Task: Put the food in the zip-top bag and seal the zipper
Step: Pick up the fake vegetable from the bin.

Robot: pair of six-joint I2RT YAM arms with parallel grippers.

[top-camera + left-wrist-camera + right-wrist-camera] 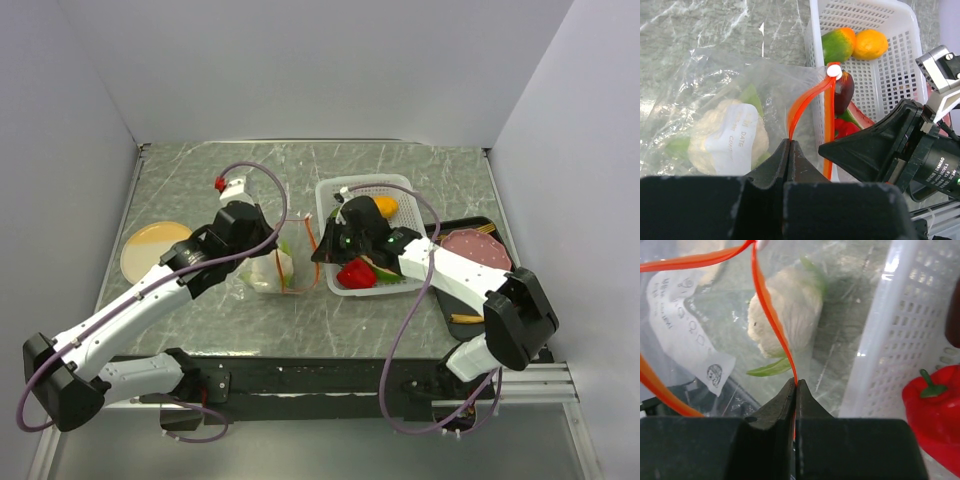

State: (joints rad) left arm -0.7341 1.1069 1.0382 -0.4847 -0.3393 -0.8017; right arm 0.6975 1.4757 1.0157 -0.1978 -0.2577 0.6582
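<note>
Zip-top bag (pixel 715 90): it lies near the middle of the counter (pixel 330 325), mouth turned to the right edge, just beside the white basket (pixel 890 15).
Zipper (pixel 807 97): the orange-red strip stands up in two bows, so the mouth is open; a small white slider (pixel 832 71) sits at its far end.
Cauliflower (pixel 790 310): it is inside the bag, partly behind a paper label.
Left tool (pixel 790 145): its fingers are pressed together on one bow of the zipper.
Right tool (pixel 795 385): its fingers are pressed together on the other bow, next to the basket wall.
Basket content: mango (pixel 836 44) and orange (pixel 870 44) at the far end; dark purple ball (pixel 844 91), red pepper (pixel 935 410) and, it seems, the watermelon slice (pixel 856 116) nearer.
Left edge: a yellow plate (pixel 152 248).
Right edge: a black tray (pixel 452 305) with a pink slab (pixel 478 248).
</note>
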